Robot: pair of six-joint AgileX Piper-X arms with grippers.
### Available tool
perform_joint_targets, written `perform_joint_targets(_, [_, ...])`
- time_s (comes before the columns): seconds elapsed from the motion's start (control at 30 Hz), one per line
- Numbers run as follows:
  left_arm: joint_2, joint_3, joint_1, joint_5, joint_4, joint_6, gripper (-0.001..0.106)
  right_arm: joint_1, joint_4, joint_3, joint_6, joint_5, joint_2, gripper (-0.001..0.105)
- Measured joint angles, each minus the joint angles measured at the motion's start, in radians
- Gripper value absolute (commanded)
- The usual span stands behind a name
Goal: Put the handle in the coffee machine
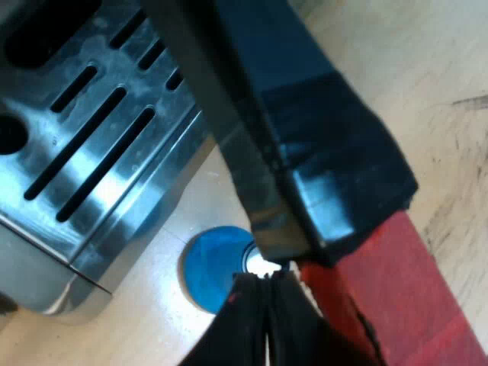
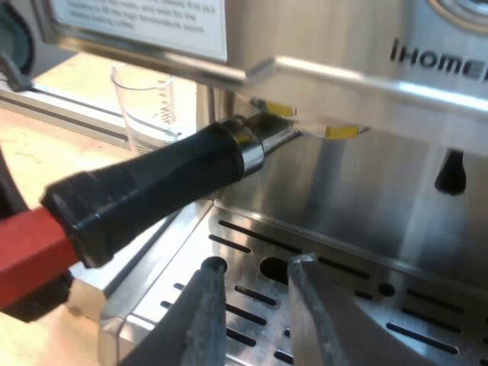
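Pale wooden desk (image 1: 404, 69), the holder (image 2: 263, 141) with its metal head up under the front of the espresso machine (image 2: 358, 191).
My left tool (image 1: 267, 282) is pressed together to a thin slit, right where the dark handle (image 1: 305, 130) meets its red end (image 1: 396, 297); I cannot tell if it touches. Just past it, the blue tamper (image 1: 213, 267) lies on the desk near the drip tray (image 1: 84, 152). My right tool (image 2: 258, 265) is spread, empty, over the tray's slots, the handle slanting above it, a measuring glass (image 2: 145, 95) farther off.

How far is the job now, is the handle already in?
Done: the holder sits up under the machine. In hand: the left gripper, shut, is at the handle's red end. Left: probably a turn to lock; the right gripper hangs open above the tray.
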Motion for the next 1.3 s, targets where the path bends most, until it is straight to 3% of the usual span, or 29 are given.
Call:
perform_joint_targets(0.3, [-0.011,0.002,-0.006,-0.016,-0.009,-0.051,0.0,0.0,0.04,0.0,0.003,-0.006,-0.068,0.023])
perform_joint_targets(0.43, [-0.059,0.007,-0.016,-0.057,-0.057,-0.122,0.0,0.0,0.062,0.0,0.003,-0.018,-0.085,0.023])
perform_joint_targets(0.53, [-0.066,0.009,-0.016,-0.059,-0.062,-0.146,0.0,0.0,0.098,0.0,-0.009,-0.11,-0.13,0.024])
perform_joint_targets(0.63, [-0.066,0.009,-0.017,-0.059,-0.062,-0.158,0.0,0.0,0.136,0.0,-0.008,-0.19,-0.166,0.033])
perform_joint_targets(0.8, [-0.066,0.009,-0.017,-0.059,-0.062,-0.178,0.0,0.0,0.211,0.0,-0.013,-0.214,-0.201,0.061])
perform_joint_targets(1.0, [-0.067,0.009,-0.028,-0.064,-0.059,-0.182,0.0,0.0,0.235,0.0,-0.014,-0.219,-0.237,0.066])
perform_joint_targets(1.13, [-0.077,0.009,-0.05,-0.104,-0.059,-0.199,0.0,0.0,0.235,0.0,-0.014,-0.219,-0.245,0.066])
perform_joint_targets(1.3, [-0.11,0.009,-0.159,-0.229,-0.074,-0.243,0.0,0.0,0.274,0.0,-0.014,-0.219,-0.251,0.066])
